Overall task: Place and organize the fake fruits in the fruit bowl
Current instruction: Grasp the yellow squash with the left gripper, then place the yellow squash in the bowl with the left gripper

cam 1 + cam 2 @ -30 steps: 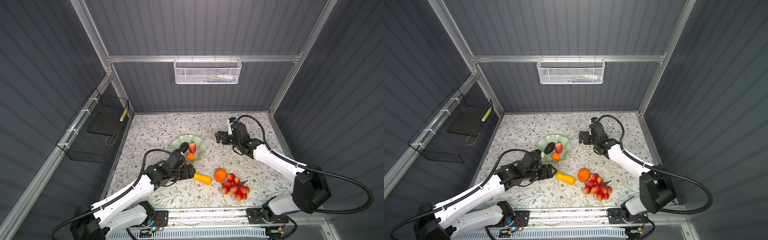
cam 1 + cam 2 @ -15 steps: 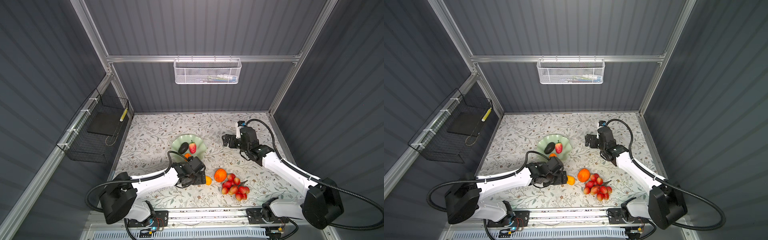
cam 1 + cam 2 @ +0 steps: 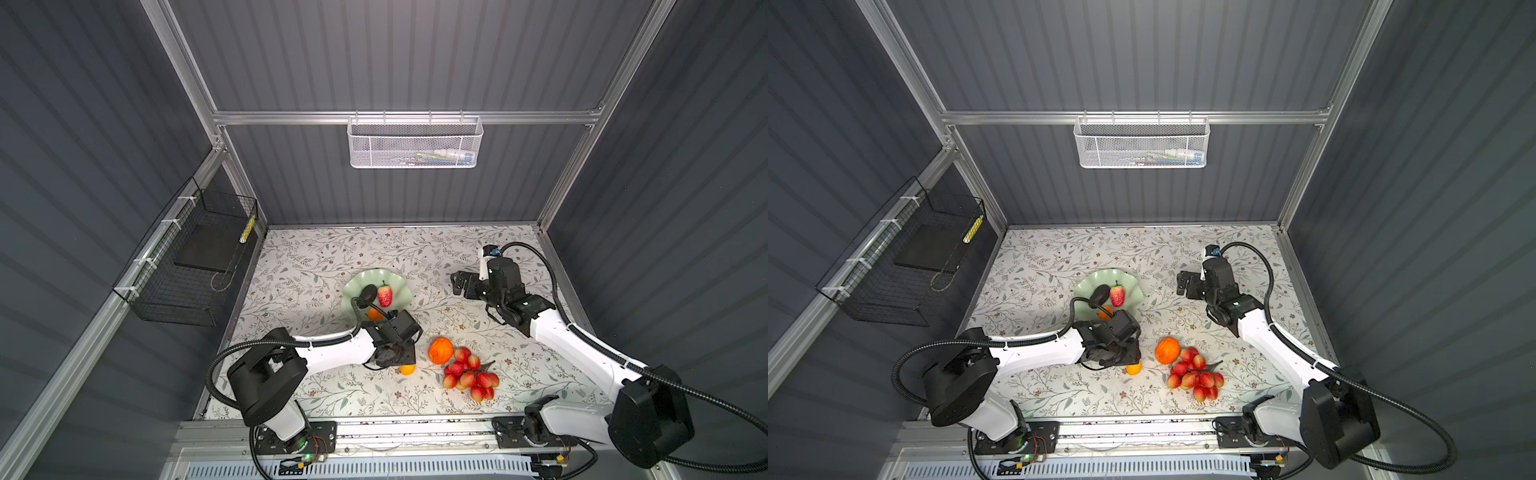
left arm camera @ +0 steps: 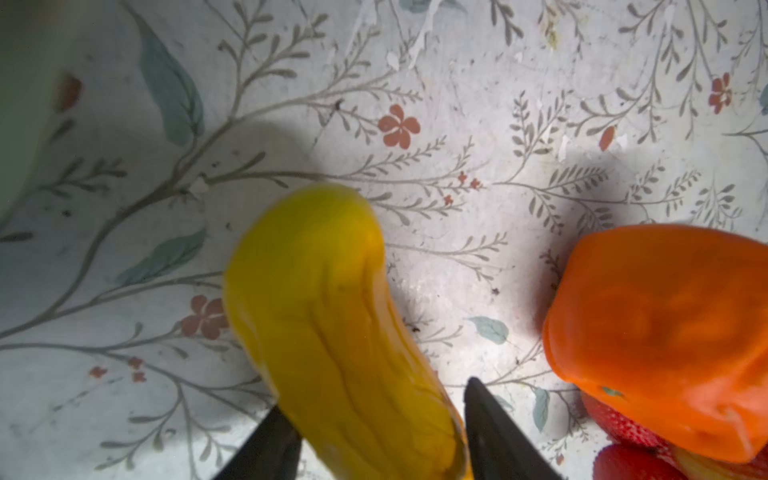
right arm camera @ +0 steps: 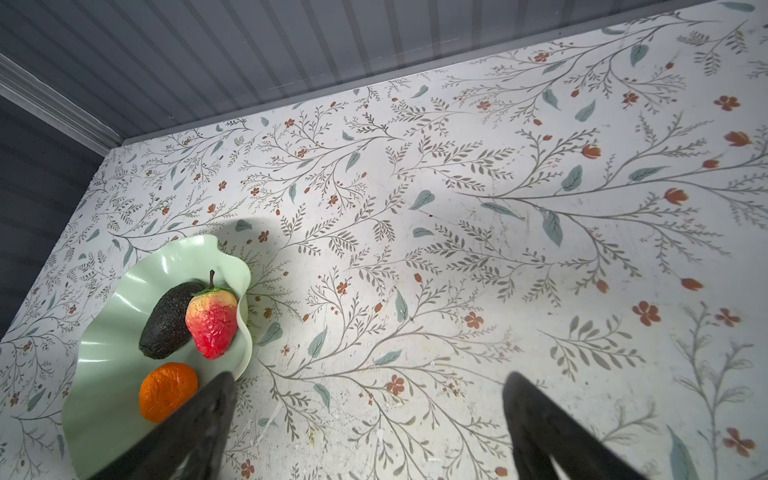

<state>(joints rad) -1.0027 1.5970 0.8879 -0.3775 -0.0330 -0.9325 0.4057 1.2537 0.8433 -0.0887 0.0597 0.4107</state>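
Floral tabletop (image 4: 498,104), squash (image 4: 332,311) lengthwise between left gripper (image 4: 370,395) fingers, rounded end pointing outward

bowl (image 5: 104,353) holds 3: avocado (image 5: 168,322), strawberry (image 5: 212,322), tangerine (image 5: 166,390) | avocado touching strawberry | right gripper (image 5: 370,380) jaws spread

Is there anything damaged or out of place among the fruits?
The orange looks dented and angular, not round, and the strawberry has cracked skin. The orange, grapes and squash are outside the bowl.
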